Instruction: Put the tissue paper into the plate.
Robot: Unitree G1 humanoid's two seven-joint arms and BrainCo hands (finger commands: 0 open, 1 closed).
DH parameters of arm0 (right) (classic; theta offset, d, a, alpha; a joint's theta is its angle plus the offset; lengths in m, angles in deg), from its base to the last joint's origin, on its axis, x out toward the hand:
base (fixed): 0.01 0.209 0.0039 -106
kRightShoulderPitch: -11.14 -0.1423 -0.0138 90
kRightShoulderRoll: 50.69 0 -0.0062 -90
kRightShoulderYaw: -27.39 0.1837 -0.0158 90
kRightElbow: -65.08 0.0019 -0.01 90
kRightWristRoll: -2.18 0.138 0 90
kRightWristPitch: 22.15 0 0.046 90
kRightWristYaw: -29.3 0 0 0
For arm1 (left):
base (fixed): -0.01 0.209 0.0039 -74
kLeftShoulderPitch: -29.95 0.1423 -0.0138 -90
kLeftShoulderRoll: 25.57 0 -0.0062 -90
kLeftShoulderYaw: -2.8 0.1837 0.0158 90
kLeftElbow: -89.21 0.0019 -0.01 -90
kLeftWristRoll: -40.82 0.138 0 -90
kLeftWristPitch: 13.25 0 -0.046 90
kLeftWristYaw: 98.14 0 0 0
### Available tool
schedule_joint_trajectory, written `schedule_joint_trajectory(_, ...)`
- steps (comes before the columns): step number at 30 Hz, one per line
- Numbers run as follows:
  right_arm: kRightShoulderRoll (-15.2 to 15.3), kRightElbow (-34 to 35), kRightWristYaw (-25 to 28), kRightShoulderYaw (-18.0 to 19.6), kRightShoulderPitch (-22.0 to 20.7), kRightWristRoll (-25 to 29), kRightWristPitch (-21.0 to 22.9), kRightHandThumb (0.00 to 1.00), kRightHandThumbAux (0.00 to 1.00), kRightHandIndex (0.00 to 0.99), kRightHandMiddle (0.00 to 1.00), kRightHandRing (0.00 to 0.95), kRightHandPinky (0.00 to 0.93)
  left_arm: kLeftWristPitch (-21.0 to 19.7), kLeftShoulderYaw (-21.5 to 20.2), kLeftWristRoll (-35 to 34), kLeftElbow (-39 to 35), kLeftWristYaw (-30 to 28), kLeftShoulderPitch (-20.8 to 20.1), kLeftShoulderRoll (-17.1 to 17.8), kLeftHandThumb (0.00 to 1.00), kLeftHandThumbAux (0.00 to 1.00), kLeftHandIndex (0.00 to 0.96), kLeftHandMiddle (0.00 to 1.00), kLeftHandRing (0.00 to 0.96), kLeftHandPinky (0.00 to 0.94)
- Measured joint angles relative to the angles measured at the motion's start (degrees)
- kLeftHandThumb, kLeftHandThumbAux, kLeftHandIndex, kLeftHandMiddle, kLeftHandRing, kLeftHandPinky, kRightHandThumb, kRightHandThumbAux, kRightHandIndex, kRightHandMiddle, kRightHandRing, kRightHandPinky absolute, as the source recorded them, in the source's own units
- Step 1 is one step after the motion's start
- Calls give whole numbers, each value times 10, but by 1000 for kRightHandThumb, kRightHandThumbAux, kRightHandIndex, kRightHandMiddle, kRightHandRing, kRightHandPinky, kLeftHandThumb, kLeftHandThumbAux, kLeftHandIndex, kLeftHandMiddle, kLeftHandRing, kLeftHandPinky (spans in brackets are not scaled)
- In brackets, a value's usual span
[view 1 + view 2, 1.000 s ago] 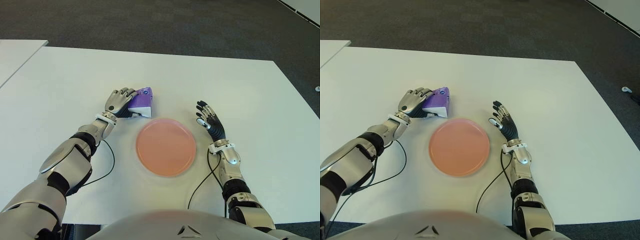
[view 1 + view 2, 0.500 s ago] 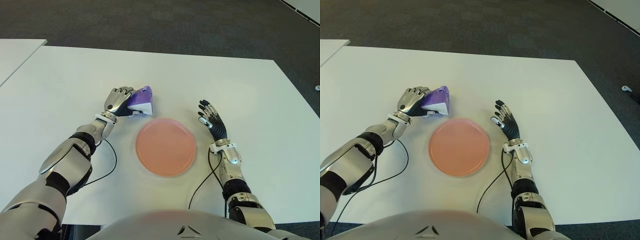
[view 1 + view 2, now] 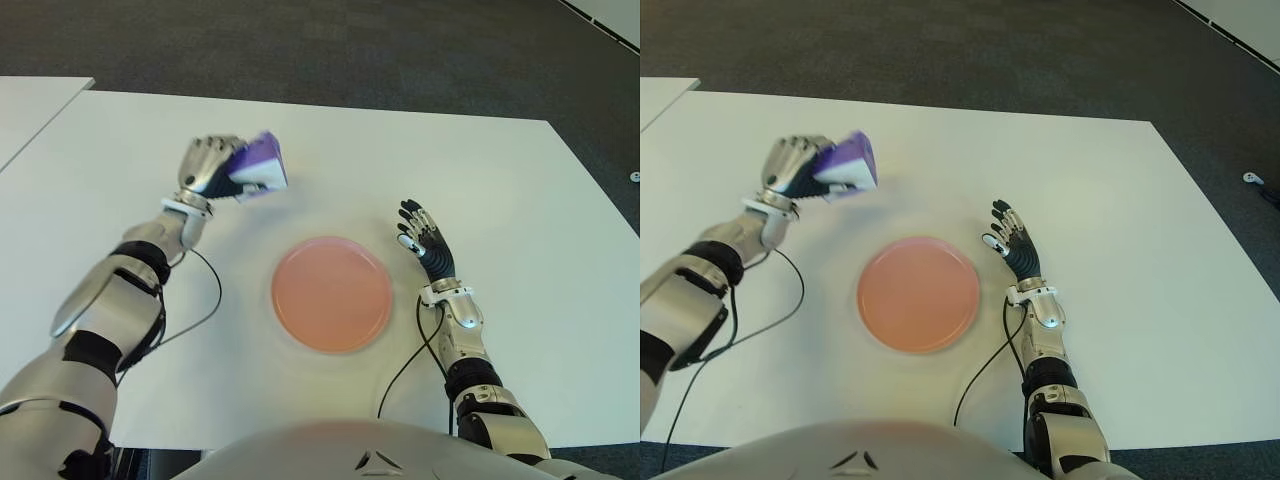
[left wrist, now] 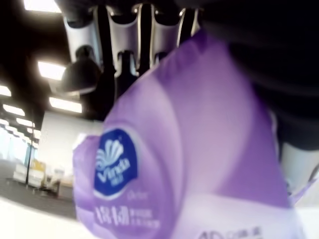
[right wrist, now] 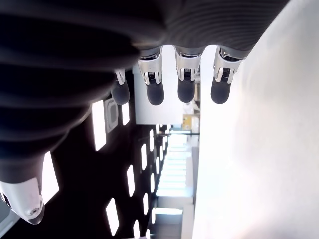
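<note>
The left hand [image 3: 208, 168] was clenched around the purple tissue paper pack [image 3: 257, 167], holding it in the air above the white table [image 3: 400, 160], beyond the pink plate [image 3: 331, 294] and off to its left. The plate lay bare on the table. The right hand [image 3: 424, 243] showed just right of the plate, fingers straight and loose, grasping nothing.

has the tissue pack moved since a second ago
Yes. The left robot hand has carried the tissue pack away from the pink plate, toward the robot's left and the table's far edge.
</note>
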Motion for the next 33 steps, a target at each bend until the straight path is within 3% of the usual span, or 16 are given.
schedule_joint_trajectory(8, 1, -6, 0, 0, -2, -2, -7, 0, 571, 0, 0, 0, 0, 52, -71, -45, -127, 1, -8, 27, 741, 697, 443, 853, 844, 852)
schedule_joint_trajectory(15, 6, -19, 9, 0, -9, -5, -19, 0, 577, 0, 0, 0, 0, 57, -106, -49, -309, -25, 56, 32, 742, 697, 443, 859, 852, 857)
schedule_joint_trajectory(24, 9, -30, 16, 0, -12, -4, -27, 0, 568, 0, 0, 0, 0, 73, -100, -26, -490, -131, 175, 31, 744, 697, 444, 866, 861, 860)
schedule_joint_trajectory(33, 10, -36, 16, 0, -14, -4, -30, 0, 557, 0, 0, 0, 0, 156, -78, -29, -553, -250, 211, 40, 748, 697, 443, 853, 853, 847)
